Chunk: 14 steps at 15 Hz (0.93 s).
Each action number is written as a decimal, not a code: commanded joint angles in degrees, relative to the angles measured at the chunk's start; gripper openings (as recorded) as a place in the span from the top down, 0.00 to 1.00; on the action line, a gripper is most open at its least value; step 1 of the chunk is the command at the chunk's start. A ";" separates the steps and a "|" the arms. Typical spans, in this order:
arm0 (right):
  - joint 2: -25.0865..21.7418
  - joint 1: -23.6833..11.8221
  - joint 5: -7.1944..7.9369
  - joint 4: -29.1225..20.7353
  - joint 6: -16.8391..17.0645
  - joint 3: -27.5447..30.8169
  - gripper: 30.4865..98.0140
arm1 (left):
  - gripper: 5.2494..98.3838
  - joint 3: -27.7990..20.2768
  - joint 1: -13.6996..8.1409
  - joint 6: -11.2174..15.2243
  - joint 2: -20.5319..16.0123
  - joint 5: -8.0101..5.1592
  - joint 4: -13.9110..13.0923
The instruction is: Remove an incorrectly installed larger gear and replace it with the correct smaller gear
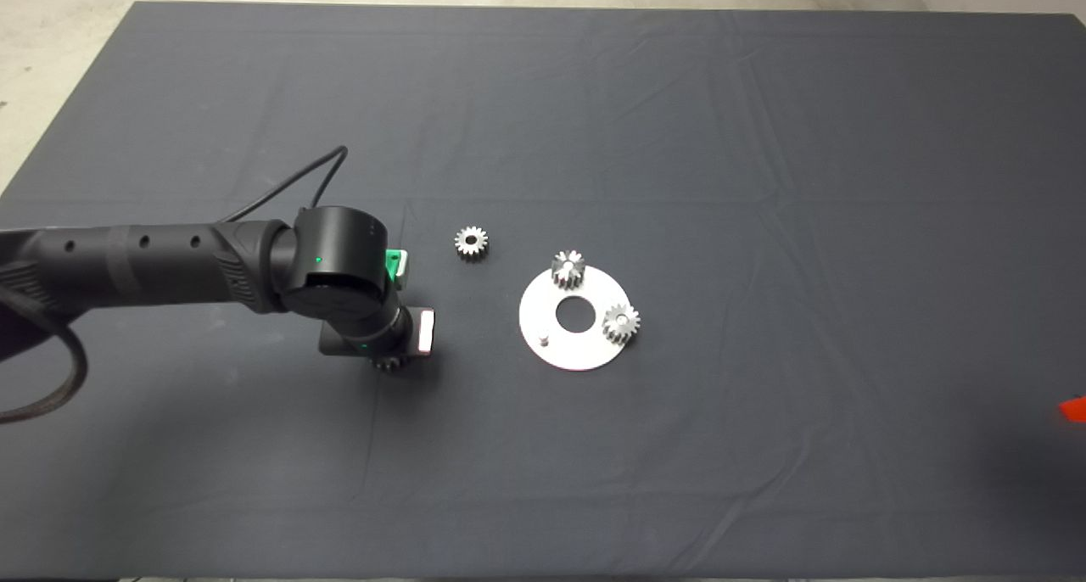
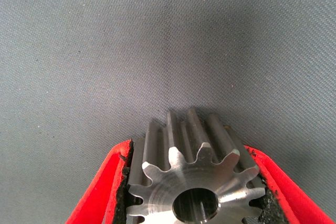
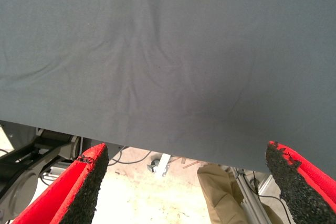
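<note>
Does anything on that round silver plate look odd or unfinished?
Yes. The round plate carries two small gears but its third peg is bare. The left gripper holds the larger gear off to the side.

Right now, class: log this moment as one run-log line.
left end effector: shut on larger gear, above mat | plate: two small gears, one bare peg | smaller gear: loose on mat | right end effector: open, parked

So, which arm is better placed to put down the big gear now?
The left. Its tool already grips the big gear over bare mat, left of the round plate. The right tool waits open at the mat's right edge.
</note>
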<state>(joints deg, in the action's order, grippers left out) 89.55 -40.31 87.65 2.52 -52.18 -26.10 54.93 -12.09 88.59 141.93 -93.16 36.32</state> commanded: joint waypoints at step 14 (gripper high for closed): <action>0.85 -0.56 6.13 -1.64 -1.61 0.45 0.28 | 0.36 -0.01 -6.88 -1.23 2.00 0.96 -1.74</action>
<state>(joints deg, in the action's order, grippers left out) 90.16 -40.32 87.65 2.52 -53.03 -26.04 55.92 -13.36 87.37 142.89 -90.77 36.35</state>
